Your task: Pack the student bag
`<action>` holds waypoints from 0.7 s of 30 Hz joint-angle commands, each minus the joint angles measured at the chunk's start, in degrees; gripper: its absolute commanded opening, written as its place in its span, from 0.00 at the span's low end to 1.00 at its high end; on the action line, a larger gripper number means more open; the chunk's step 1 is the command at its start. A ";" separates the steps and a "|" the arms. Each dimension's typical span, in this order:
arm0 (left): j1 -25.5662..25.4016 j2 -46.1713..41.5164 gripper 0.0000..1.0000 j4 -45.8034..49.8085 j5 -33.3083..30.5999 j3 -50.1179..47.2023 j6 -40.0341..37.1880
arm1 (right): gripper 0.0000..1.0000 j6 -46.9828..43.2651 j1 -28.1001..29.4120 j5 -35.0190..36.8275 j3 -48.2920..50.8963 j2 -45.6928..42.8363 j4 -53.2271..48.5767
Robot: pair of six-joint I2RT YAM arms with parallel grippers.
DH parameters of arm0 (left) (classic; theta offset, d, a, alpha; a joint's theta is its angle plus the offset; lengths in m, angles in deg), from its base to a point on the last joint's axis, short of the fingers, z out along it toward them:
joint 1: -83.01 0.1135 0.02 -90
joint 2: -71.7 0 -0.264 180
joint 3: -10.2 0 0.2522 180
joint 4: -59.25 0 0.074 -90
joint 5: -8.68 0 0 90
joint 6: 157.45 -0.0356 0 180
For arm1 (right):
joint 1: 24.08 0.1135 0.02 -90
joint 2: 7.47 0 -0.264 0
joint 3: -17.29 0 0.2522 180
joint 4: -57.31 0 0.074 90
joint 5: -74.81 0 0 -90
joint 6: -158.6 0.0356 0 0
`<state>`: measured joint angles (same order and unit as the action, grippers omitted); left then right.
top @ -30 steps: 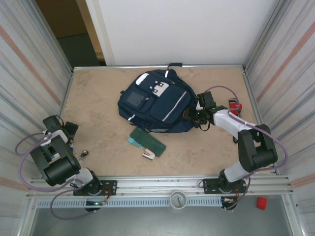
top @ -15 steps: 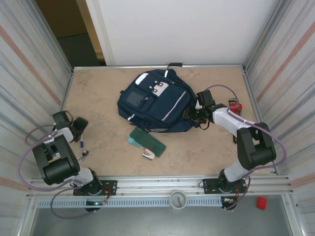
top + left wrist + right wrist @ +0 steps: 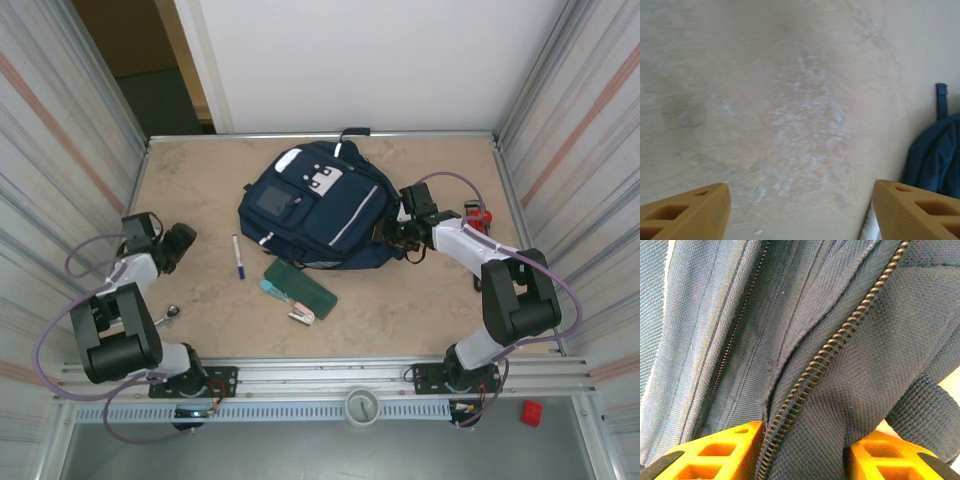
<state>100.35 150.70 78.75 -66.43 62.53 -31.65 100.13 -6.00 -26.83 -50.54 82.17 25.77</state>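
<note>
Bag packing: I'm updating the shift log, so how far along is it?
Done: nothing looks packed yet. In hand: the right pincer is at the bag, straddling its zipper, which looks closed there; the left pincer is open over bare table. To do: the pen, green case and small item lie outside.

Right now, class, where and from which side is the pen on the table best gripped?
Mid-barrel, straight down from above. The pen lies flat on the table, running near to far, apart from the bag, so the left pincer, the nearer one, should probably close across it from left and right.
</note>
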 commanded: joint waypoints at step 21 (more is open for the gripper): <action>-24.46 7.79 0.76 -0.60 -0.96 3.03 -2.46 | 0.00 5.48 -2.70 -14.39 -14.66 2.30 5.54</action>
<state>75.76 157.17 77.94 -65.09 65.43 -32.57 103.34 -9.65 -35.99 -60.90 85.36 26.01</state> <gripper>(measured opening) 0.761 0.133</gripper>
